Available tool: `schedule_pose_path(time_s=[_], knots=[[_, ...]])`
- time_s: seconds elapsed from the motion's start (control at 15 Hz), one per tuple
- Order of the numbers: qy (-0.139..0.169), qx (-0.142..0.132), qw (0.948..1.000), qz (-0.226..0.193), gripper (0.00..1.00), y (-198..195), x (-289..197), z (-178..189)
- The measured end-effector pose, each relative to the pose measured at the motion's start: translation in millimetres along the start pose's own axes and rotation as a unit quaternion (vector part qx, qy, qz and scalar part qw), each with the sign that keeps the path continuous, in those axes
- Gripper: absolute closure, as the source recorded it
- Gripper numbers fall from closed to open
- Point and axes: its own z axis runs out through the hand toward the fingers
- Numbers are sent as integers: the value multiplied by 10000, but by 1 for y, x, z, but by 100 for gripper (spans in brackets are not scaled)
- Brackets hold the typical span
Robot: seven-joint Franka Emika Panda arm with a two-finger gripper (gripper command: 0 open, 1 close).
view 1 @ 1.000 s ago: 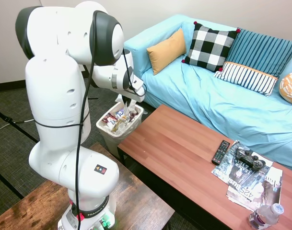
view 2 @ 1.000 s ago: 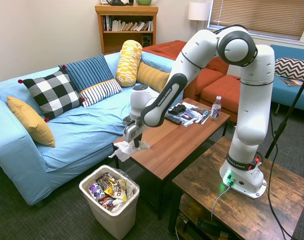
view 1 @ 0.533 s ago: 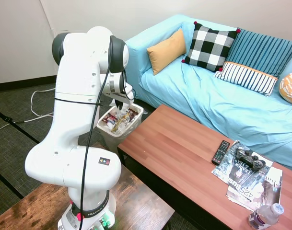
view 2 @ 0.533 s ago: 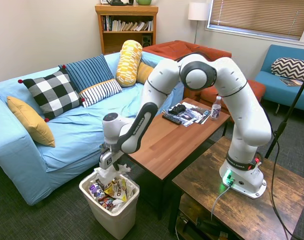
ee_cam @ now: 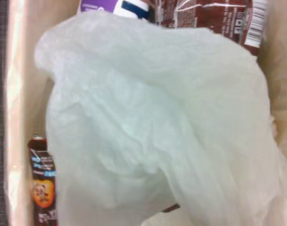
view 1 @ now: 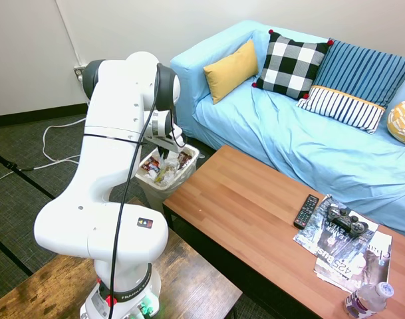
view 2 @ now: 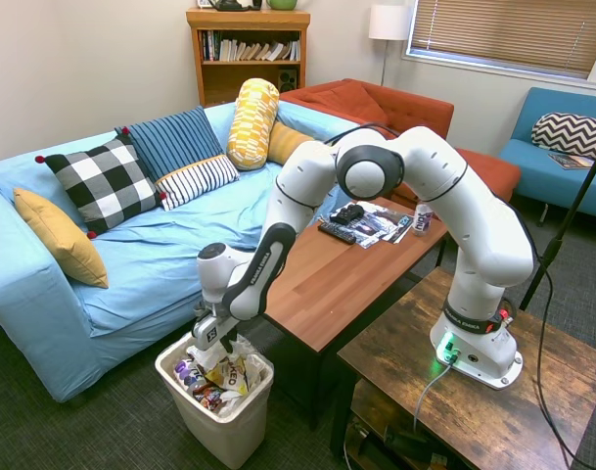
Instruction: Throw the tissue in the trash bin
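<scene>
**Tissue down in the bin**

Claw (view 2: 216,340) low over the bin (view 2: 229,431), right at its open top. Can't tell if open or clamped; too small to see. Tissue (ee_cam: 152,127) big and white in the wrist view, lying over the snack wrappers (ee_cam: 42,193) inside the bin. In the second outside view, a bit of white tissue (view 2: 202,354) just under the claw.

Bin on the floor, between the sofa (view 1: 308,146) and the end of the desk (view 1: 255,212). Nothing between claw and bin.

On the far end of the desk: one remote (view 1: 306,211), one game pad (view 1: 346,220) on top of magazines (view 1: 352,256), one bottle (view 1: 367,300). On the sofa: several yellow pillows (view 1: 231,70), one checked pillow (view 1: 291,65), two striped pillows.
</scene>
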Motion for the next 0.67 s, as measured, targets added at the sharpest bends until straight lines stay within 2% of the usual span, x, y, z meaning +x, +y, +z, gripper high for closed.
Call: schedule_pose_path(time_s=[0.33,0.67], knots=[[-62,10,10000,77,0,-12,1,0],[75,69,9999,98,0,-26,-7,-33]])
